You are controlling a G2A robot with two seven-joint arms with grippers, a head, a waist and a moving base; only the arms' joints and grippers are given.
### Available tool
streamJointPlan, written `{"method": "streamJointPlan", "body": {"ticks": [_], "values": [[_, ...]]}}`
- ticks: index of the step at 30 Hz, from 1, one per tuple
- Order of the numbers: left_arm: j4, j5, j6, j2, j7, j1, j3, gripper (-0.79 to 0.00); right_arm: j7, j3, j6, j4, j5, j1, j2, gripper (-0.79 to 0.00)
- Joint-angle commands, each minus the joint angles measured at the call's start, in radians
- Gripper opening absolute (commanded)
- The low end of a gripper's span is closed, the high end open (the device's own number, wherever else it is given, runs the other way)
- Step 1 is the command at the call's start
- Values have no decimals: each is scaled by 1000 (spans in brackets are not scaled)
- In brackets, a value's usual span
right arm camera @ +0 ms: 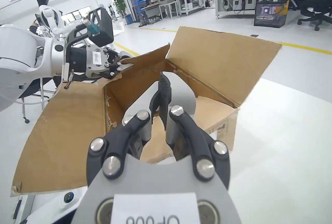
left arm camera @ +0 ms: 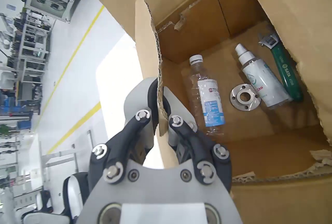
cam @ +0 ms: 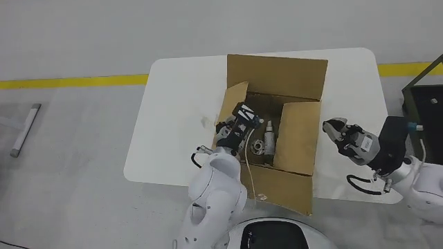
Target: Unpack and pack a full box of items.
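Note:
An open cardboard box [cam: 277, 76] stands on the white table [cam: 176, 117] with its flaps spread. My left gripper [cam: 242, 116] is shut on the upper edge of the box's left flap [left arm camera: 145, 35]; the right wrist view also shows this gripper [right arm camera: 124, 62] pinching the flap. On the box floor lie a clear water bottle [left arm camera: 207, 95], a round metal flange [left arm camera: 245, 97], a white spray bottle [left arm camera: 259, 79] and a green-handled wrench [left arm camera: 284, 69]. My right gripper [cam: 331, 128] hovers just outside the right flap [cam: 299, 137], its fingers [right arm camera: 163, 85] shut with nothing seen between them.
The box's front flap [right arm camera: 64, 131] hangs out toward me over the table's near edge. A dark cabinet [cam: 426, 111] stands off the table's right side. Bare table surface lies left of the box and at the back right [cam: 353, 76].

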Motion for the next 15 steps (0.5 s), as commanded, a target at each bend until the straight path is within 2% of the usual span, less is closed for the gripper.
{"method": "streamJointPlan", "body": {"ticks": [1,3,10,15], "values": [[-4,-34,5,-2,-13,-9,-8,-594,54,-17,-28,10,10,15,3,-785],[5,-6,2,0,-5,-20,-12,0,86,-31,-35,17,12,37,4,-785],[41,180,44,11,69,-43,-21,0,163,-73,-25,43,28,79,5,-785],[39,210,76,12,93,-60,-50,0,184,-86,-4,69,34,94,6,-785]]}}
